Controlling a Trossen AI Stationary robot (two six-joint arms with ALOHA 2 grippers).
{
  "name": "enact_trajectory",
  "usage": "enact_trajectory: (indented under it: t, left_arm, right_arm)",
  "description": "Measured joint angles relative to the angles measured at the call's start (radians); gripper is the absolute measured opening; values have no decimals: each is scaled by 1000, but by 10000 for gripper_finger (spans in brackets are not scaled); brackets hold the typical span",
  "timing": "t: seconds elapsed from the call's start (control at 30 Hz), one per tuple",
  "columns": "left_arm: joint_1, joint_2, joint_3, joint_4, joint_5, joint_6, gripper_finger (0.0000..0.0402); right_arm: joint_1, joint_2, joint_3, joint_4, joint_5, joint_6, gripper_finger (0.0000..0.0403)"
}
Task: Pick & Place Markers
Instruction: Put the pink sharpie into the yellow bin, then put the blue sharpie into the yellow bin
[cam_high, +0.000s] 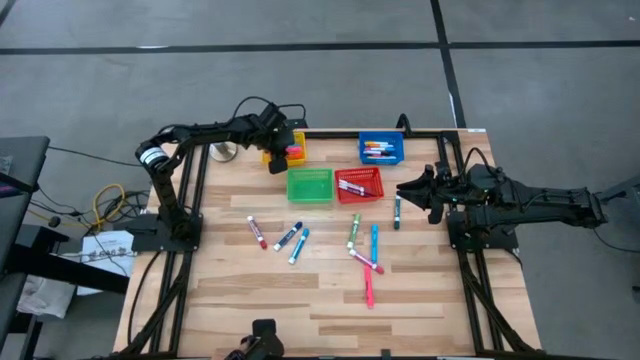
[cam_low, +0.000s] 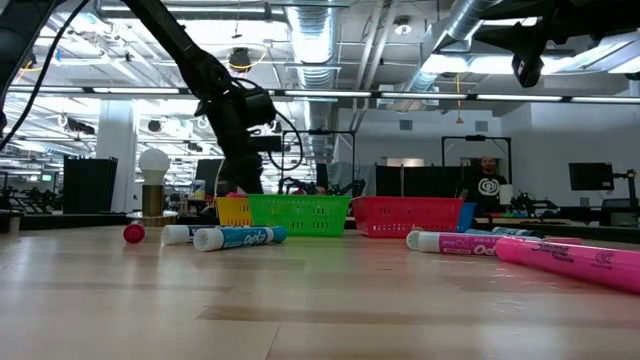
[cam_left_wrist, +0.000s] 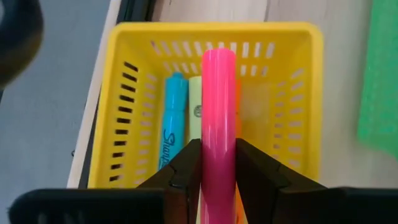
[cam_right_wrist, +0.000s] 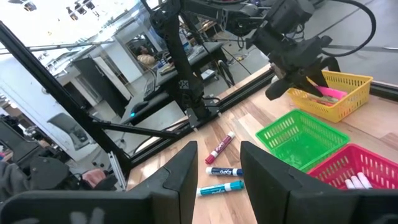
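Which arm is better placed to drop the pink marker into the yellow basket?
The left. Its claw already grips the pink marker right above the yellow basket. The right claw is open, holds nothing and sits by the red basket.

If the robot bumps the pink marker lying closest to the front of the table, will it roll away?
Probably yes: the pink marker looks round and smooth, and it lies flat on the bare wooden table. It seems stiff and light, so a sideways nudge would likely roll it.

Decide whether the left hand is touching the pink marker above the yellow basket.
Touching. The left wrist view shows the left hand with both fingers pressed against the pink marker, above the yellow basket.
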Motion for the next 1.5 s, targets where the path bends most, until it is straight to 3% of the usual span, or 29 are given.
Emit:
enact_trajectory:
  t: [0.17,0.57,0.87,1.2,1.5]
  left_arm:
    - [-1,0,0,7,1,1,96]
    - [-7,-11,0,19,-39,-2,177]
    - [-62,-208,0,20,-60,-121,187]
    - [-276,-453,0,23,-49,-366,187]
    - [-550,-475,0,18,-63,-590,186]
  right_arm:
    - [0,0,0,0,0,0,111]
    - [0,0,0,3,0,0,111]
    - [0,0,0,24,-6,13,111]
    - [0,0,0,19,-8,96,111]
    - [2,0,0,18,-9,96,111]
